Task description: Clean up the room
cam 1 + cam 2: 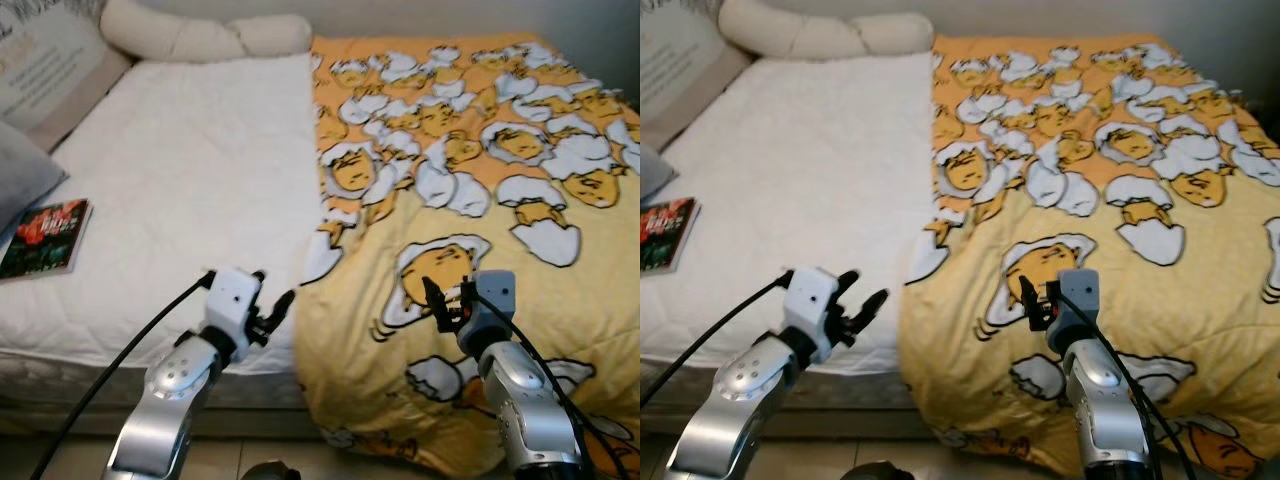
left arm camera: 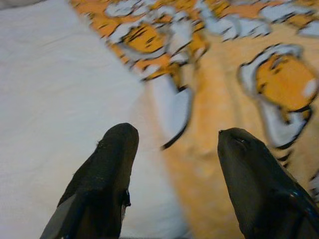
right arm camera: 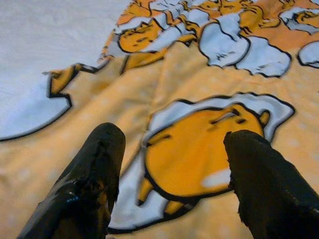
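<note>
Yellow blanket (image 1: 480,200) covers half the bed (image 1: 190,180); left tool (image 1: 270,312) gapes just beside its edge, right tool (image 1: 445,300) above the blanket; a shallow pinch likely slips off.

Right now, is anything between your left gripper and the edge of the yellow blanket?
Nothing visible. The left gripper hangs open just beside the yellow blanket edge, with only bare white mattress beneath. The book lies far off to the left.

The blanket (image 1: 480,180) lay over the right half of the bed (image 1: 200,180). A book (image 1: 45,238) lay on the left edge, beside a cushion (image 1: 25,180). Pillows (image 1: 200,35) lay behind, at the head. The left gripper (image 1: 272,300) hovered just left of the blanket's edge, the right gripper (image 1: 448,298) above the blanket.
</note>
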Available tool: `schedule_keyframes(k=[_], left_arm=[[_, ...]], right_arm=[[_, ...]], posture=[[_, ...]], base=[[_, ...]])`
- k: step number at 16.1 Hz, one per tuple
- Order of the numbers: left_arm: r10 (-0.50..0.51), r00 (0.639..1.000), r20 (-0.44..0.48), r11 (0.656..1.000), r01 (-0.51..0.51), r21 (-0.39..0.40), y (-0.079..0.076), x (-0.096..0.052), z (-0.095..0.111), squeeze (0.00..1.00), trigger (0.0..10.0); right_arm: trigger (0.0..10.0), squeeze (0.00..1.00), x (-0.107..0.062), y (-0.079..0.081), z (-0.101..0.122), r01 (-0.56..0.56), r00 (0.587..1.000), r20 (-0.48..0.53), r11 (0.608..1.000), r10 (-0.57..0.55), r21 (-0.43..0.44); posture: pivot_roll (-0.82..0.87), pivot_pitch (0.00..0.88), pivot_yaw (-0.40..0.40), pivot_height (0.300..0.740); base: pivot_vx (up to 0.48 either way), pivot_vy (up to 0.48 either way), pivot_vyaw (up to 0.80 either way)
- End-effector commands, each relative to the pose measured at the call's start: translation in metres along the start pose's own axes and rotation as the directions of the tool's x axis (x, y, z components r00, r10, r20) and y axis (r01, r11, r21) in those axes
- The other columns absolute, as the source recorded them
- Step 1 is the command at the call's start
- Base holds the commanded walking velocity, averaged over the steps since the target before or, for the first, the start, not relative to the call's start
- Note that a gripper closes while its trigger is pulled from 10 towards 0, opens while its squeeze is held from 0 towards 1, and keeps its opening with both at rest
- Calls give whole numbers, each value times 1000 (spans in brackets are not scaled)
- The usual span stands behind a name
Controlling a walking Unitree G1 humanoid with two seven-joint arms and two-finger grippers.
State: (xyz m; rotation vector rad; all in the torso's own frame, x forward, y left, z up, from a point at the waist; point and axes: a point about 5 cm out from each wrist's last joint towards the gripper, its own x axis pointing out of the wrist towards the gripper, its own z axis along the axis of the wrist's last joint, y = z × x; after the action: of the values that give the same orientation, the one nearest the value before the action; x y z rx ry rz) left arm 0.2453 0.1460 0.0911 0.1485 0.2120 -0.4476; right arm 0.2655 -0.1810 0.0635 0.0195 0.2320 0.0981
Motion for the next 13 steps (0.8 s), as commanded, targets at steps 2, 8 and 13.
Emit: schedule_keyframes(k=[2, 8, 13], left_arm=[[36, 999, 3, 999, -36, 17, 5, 1, 5, 0, 10000], [56, 998, -8, 998, -56, 22, 13, 1, 4, 0, 10000], [73, 997, 4, 997, -74, 33, 17, -1, 3, 0, 10000]], right_arm=[[10000, 0, -3, 2, 3, 5, 1000, 1, 1000, -5, -5], [10000, 0, -6, 5, 2, 39, 999, -14, 999, -39, 29], [10000, 0, -5, 3, 3, 41, 999, -15, 999, -40, 19]], posture=[[-26, 0, 59, 740], [-31, 0, 63, 740], [-16, 0, 44, 740]], base=[[0, 330, 0], [0, 334, 0], [0, 265, 0]])
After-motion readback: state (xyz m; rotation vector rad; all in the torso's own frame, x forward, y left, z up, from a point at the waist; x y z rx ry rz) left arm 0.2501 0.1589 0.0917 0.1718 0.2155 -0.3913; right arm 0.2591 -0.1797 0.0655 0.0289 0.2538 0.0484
